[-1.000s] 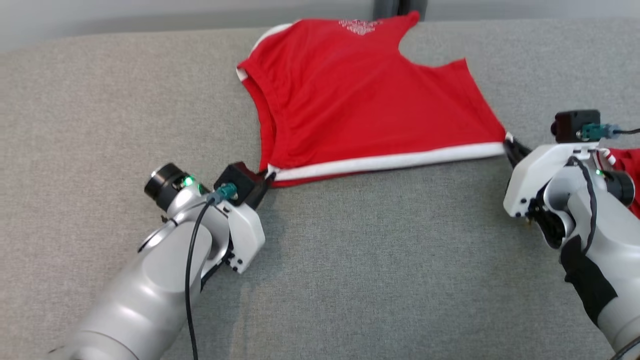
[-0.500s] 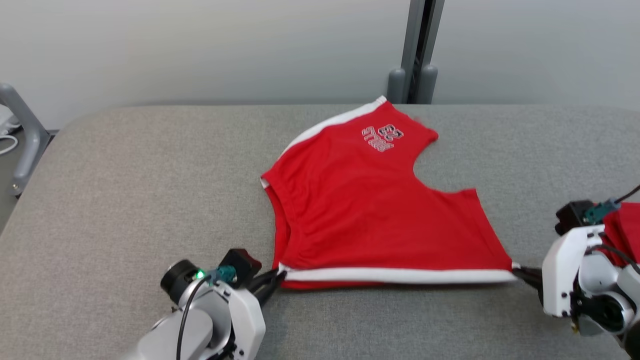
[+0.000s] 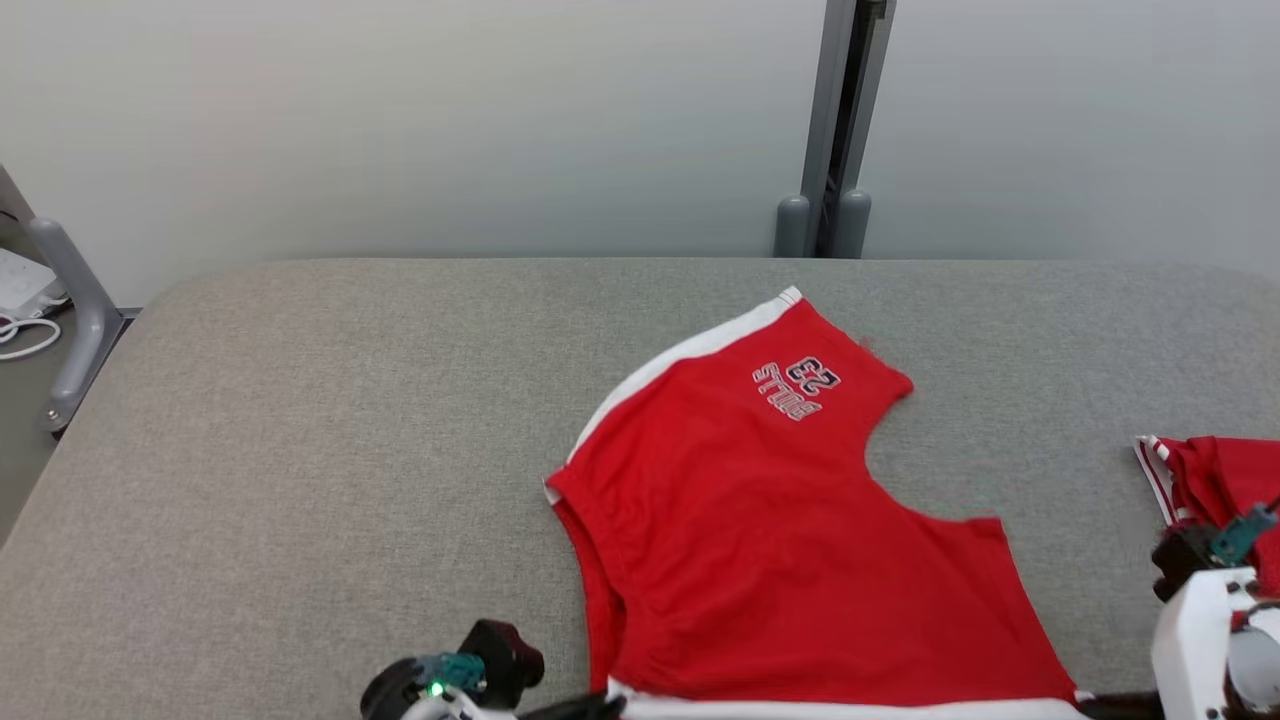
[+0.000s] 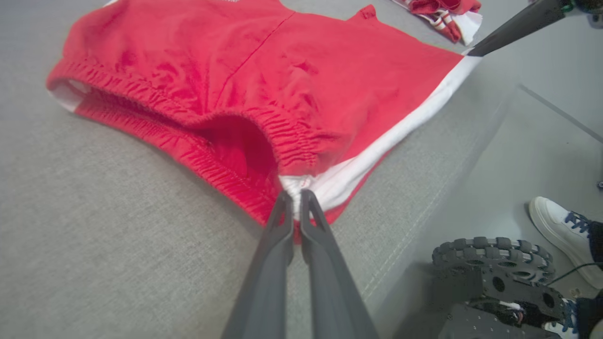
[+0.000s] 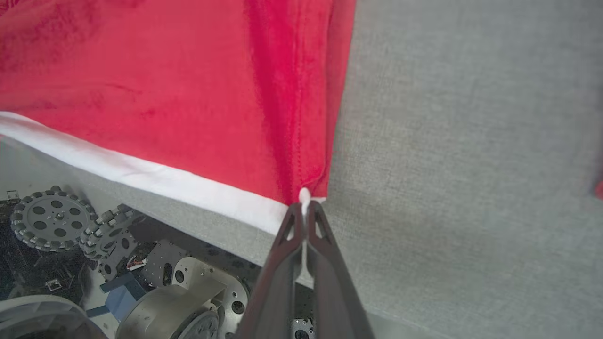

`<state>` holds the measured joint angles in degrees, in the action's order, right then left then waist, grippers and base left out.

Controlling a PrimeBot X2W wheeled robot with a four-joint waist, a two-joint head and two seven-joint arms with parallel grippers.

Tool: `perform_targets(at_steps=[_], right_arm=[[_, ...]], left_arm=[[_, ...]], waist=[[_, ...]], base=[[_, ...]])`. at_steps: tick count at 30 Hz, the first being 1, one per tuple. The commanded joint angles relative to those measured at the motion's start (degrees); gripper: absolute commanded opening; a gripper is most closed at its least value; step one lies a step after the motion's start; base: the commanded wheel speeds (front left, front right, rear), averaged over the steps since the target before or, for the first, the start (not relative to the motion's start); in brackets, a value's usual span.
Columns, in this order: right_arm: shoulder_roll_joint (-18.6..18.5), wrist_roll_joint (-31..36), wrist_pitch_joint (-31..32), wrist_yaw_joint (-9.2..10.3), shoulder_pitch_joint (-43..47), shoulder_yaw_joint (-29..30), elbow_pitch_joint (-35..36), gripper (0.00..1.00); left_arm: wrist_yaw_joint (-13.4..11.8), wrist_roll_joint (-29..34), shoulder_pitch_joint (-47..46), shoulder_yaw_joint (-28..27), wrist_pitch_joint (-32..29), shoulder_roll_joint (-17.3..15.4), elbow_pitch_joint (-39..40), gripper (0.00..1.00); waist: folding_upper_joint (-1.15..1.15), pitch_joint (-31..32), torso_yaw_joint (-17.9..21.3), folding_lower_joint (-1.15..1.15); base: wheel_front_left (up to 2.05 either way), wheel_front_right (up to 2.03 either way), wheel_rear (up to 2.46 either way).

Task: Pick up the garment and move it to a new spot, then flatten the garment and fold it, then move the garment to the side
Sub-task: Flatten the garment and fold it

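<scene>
The garment (image 3: 780, 560) is a pair of red shorts with a white side stripe, spread flat on the grey padded table (image 3: 350, 450). Its striped edge lies along the table's near edge. My left gripper (image 3: 590, 708) is shut on the waistband corner; in the left wrist view its fingertips (image 4: 294, 195) pinch the white end of the stripe beside the gathered elastic of the garment (image 4: 264, 70). My right gripper (image 3: 1110, 705) is shut on the leg-hem corner, and in the right wrist view its tips (image 5: 305, 207) pinch the stripe's other end on the garment (image 5: 165, 94).
A second red garment (image 3: 1210, 480) lies bunched at the table's right edge. A grey post (image 3: 835, 130) stands behind the table and a metal frame leg (image 3: 70, 330) at the left. Below the near edge are my base's wheels (image 4: 490, 263) and a person's white shoe (image 4: 560, 235).
The camera has tilted up, so the whole picture has slid down. Both grippers, shut on the same corners throughout, have drawn the garment back toward the table's near edge.
</scene>
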<state>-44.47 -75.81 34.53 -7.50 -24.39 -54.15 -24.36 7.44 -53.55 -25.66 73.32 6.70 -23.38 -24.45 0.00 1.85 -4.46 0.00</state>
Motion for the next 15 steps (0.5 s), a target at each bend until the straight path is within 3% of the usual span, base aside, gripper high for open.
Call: perform_targets(at_steps=[1,8,15], right_arm=[[-1.27,-0.56,0.66,0.02,1.05,-0.09,0.61,0.00],[-5.25,-2.59,1.95,0.02,4.69,0.74,5.63,0.00],[-4.81,-3.46,0.06,0.02,3.62,3.90,7.66,0.00]], left_arm=[[0.01,-0.25,1.08,-0.10,-0.79,-0.73,1.26,0.00],[0.02,-2.21,4.33,-0.11,-4.40,-3.98,9.31,0.00],[0.02,-9.18,1.49,-0.11,-1.77,-4.45,12.97,0.00]], waist=[[0.00,0.13,-0.05,0.00],[0.00,0.42,0.13,0.00],[0.00,-0.19,-0.13,0.00]], base=[[0.00,0.00,0.00],[0.00,0.00,0.00],[0.00,0.00,0.00]])
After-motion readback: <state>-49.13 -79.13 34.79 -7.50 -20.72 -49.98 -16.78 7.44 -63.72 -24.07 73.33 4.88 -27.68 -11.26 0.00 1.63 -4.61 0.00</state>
